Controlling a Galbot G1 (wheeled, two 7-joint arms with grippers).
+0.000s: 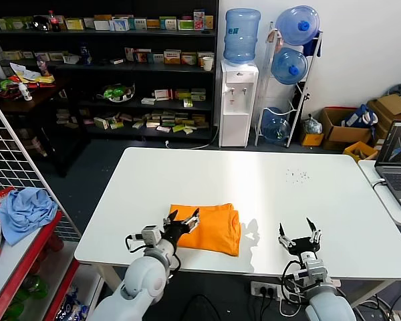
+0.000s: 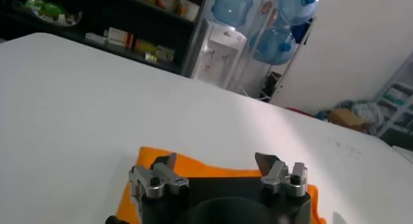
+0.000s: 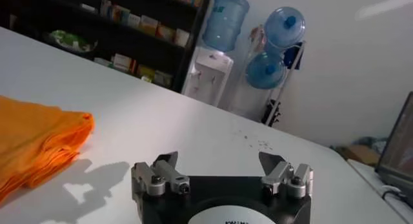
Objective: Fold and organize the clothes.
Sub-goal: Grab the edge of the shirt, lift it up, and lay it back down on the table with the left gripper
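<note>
I'm looking down over the white table [image 1: 267,180], and nearest me both arms sit at its near edge. My left gripper [image 1: 182,219] hangs right over the left part of the orange T-shirt [image 1: 210,229], fingers spread wide, nothing between them. From the left wrist camera I see the same: the left gripper [image 2: 216,159] has both fingertips [image 2: 166,162] apart with only orange cloth [image 2: 213,168] below and bare tabletop [image 2: 97,96] ahead.

My right gripper [image 1: 297,231] sits to the right of the shirt, well apart from it, above bare table, also fully spread and holding nothing. Its wrist view shows the right gripper [image 3: 219,159] gaping, with the shirt [image 3: 39,141] lying off to one side as a stack of folded layers, their edges showing.

The shirt itself lies folded into a compact rectangle near the table's front edge, a little left of centre, flat on the surface.

Beyond the shirt the tabletop runs out bare, a few dark specks [image 1: 297,176] towards its far right. Right of the table a laptop [image 1: 397,160] stands open. Past the table's far edge stands a water dispenser [image 1: 238,87], with dark shelves [image 1: 120,67] to its left.
</note>
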